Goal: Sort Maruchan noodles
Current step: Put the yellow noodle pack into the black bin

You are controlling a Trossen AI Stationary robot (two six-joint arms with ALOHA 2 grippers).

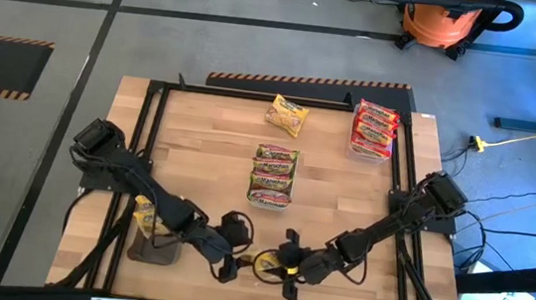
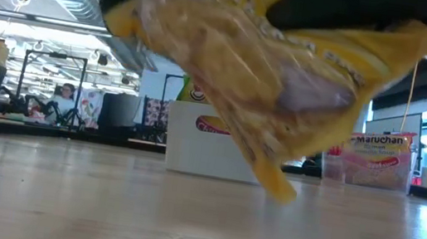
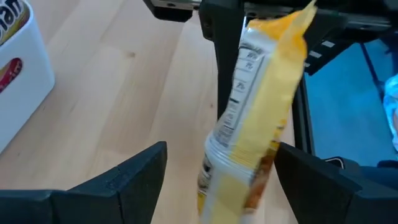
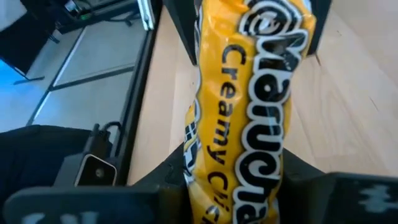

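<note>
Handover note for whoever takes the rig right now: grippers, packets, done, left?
Right gripper: shut on a yellow packet, lifted off the table at the near edge.
Left gripper: open, fingers either side of that packet, not gripping.
Sorted: red packets in the clear tray far right; green packets in the white tray centre; yellow packet in the dark tray near left.
Left: the held packet, plus a loose yellow one at the far edge.

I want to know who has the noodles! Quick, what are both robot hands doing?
Left gripper: jaws open around the yellow noodle packet, not gripping.
Right gripper: jaws shut on that yellow packet, holding it above the table.
</note>
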